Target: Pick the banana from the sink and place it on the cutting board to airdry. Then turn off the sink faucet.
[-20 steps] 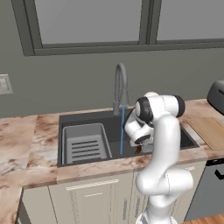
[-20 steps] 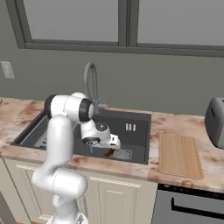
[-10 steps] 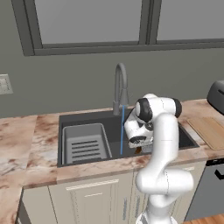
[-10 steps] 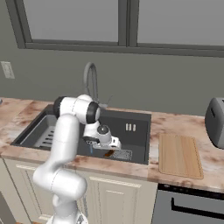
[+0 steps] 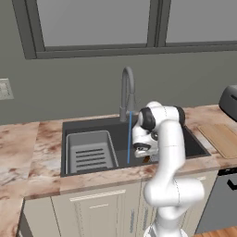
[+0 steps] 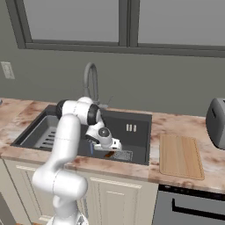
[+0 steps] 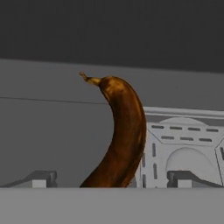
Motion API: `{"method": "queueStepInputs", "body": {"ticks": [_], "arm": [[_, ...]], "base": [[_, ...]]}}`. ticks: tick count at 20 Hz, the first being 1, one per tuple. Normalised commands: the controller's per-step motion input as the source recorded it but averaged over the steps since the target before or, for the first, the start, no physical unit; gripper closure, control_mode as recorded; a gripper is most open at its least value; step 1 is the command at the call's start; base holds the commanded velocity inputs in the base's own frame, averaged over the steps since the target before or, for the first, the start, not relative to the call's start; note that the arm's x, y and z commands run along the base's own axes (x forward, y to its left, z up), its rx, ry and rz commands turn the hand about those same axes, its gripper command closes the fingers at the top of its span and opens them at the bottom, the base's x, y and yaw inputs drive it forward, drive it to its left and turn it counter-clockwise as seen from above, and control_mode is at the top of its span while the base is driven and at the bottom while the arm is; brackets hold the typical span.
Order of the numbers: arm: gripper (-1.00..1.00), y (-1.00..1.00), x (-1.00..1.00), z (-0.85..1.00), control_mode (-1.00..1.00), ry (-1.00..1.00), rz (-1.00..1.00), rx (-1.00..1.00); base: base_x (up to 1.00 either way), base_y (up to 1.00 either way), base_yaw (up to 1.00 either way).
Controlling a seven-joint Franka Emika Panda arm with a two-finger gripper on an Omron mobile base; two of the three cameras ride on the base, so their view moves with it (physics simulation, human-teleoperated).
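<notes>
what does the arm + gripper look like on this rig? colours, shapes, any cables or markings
The arm is glossy white with rounded tubular links and dark grey to black bands at the joints. The gripper is a white blocky hand; in the hand view its two small dark grey finger tips are squarish. No loose cables or markings can be made out.

Banana (image 7: pixel 124 133) close-up in the sink (image 7: pixel 52 131).
Dark brown, curved, between two spread fingertips (image 7: pixel 41 178), beside the drain grate (image 7: pixel 183 144).

You have open basin floor at nine o'clock of the dark brown curved banana (image 7: pixel 121 135), while the pale square drain grate (image 7: pixel 186 144) crowds it at three o'clock.
</notes>
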Motion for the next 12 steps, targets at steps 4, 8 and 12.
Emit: {"method": "queueStepInputs", "body": {"ticks": [4,8,12], "arm": [[-1.0,-0.04,0.27,-0.14,-1.0,0.0,0.0,0.0],[-1.0,-0.09,0.27,-0.14,-1.0,0.0,0.0,0.0],[1.0,-0.11,0.32,-0.17,-1.0,0.0,0.0,0.0]], "base": [[0.0,0.0,0.0],[0.0,0.0,0.0],[0.0,0.0,0.0]]}}
